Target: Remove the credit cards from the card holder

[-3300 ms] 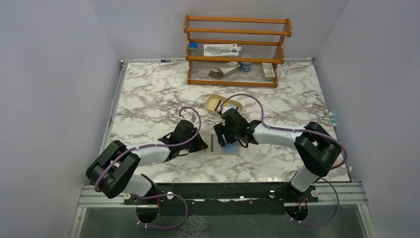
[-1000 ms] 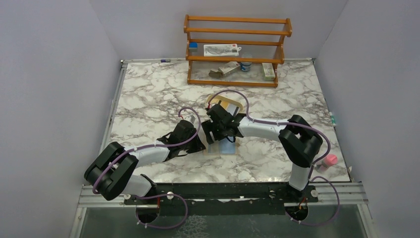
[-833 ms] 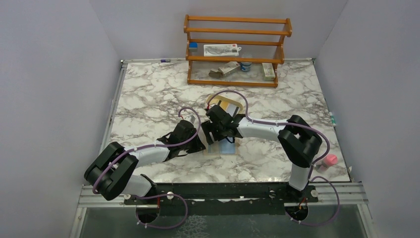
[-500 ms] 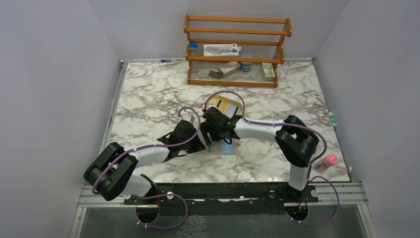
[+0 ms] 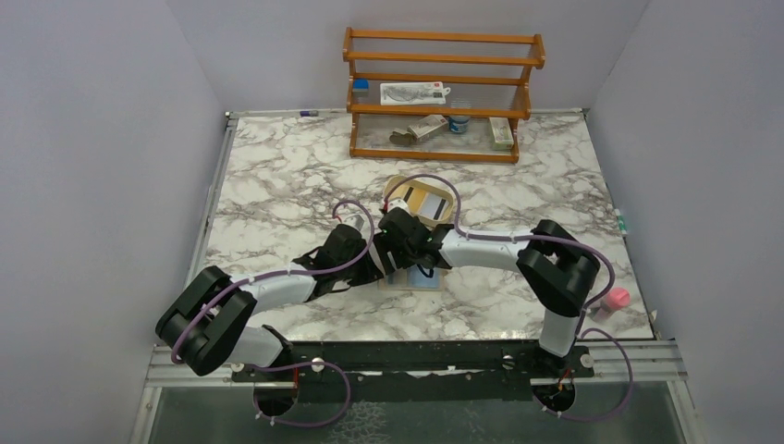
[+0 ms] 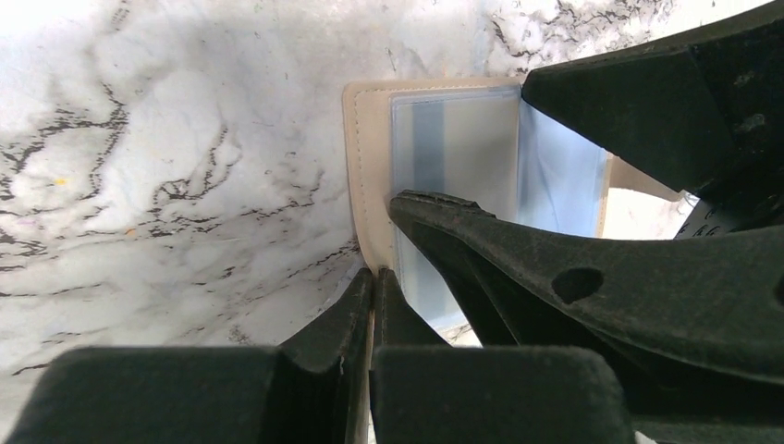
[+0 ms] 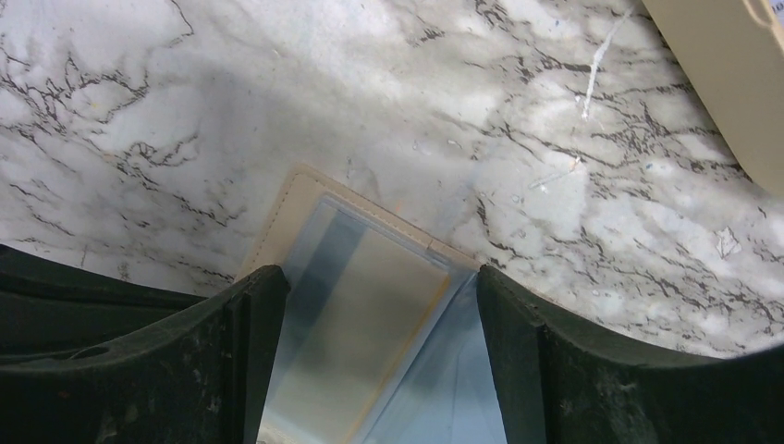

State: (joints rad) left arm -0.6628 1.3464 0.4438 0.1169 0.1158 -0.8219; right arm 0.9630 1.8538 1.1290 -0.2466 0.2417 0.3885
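Observation:
The tan card holder [image 5: 418, 280] lies open on the marble between the two arms. My left gripper [image 6: 374, 277] is shut on its tan left edge [image 6: 356, 185]. A whitish-grey credit card [image 7: 370, 314] with a dark band sits under the holder's clear blue-tinted pocket. My right gripper [image 7: 370, 296] is open, one finger on each side of that pocket and card. Its black fingers [image 6: 573, 277] cross over the holder in the left wrist view. A yellow-orange credit card [image 5: 428, 201] lies in the oval tan tray [image 5: 447, 214] just behind.
A wooden rack [image 5: 444, 92] with a white packet and small containers stands at the back. A pink object [image 5: 616, 299] sits near the right edge of the table. The tray's rim [image 7: 730, 74] is close beyond the right gripper.
The right arm has moved slightly left over the card holder, jaws staying open. The left gripper has kept still, shut on the holder's edge.

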